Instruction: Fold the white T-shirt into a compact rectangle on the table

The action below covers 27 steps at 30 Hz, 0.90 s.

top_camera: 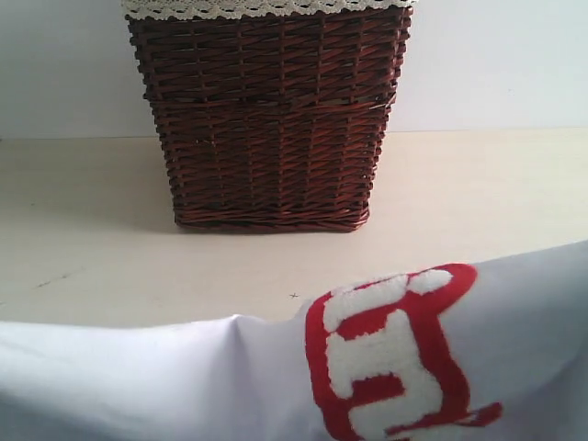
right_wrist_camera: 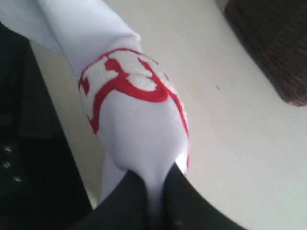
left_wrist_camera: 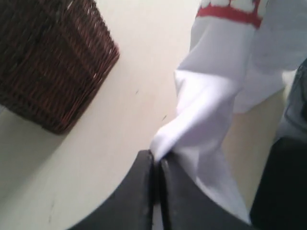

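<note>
Table (top_camera: 83, 248): spans mid-frame. Shirt (top_camera: 165, 377): fills the bottom of the exterior frame, long axis left to right, top edge rising rightward; judged held up, not laid flat. Basket (top_camera: 266, 119): top centre, behind. Lettering (top_camera: 390, 358): lower right. Left gripper (left_wrist_camera: 157, 157) is clamped on a white corner, right gripper (right_wrist_camera: 152, 181) on cloth by the lettering. Each arm holds its own end.

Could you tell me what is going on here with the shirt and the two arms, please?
Both arms are holding the white T-shirt up above the table. The left gripper has its jaws shut on a plain white edge, and the right gripper has its jaws shut on fabric just beside the red-and-white lettering. The shirt hangs between them, nearer the camera than the wicker basket. No tidy fold shows yet.
</note>
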Each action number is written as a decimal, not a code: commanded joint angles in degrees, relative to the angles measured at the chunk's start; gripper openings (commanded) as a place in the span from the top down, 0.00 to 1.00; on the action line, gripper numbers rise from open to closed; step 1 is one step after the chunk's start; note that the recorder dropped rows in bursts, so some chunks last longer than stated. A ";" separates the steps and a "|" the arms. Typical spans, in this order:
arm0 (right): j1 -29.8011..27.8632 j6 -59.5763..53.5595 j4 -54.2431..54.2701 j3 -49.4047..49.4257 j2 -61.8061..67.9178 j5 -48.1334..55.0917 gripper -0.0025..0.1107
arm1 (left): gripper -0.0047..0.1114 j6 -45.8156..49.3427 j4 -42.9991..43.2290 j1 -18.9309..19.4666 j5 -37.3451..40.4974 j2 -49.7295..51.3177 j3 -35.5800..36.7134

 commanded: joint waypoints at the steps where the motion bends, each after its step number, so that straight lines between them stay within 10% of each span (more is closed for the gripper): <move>1: 4.55 4.04 9.48 -0.11 -8.95 -0.18 0.98 | 0.96 -2.75 -8.12 -0.34 -0.16 -3.12 -4.03; 13: 12.15 11.48 5.89 -2.03 -13.80 -0.18 0.98 | 0.96 -7.26 -0.01 -0.34 -0.16 -8.29 -7.24; 21: 12.15 19.32 -34.88 6.86 -3.23 -0.18 0.98 | 0.96 -8.48 27.03 -0.34 -0.16 0.89 16.24; 27: 9.57 23.27 -49.86 20.11 12.49 -13.82 0.98 | 0.96 -20.49 43.36 1.35 -28.42 10.18 36.94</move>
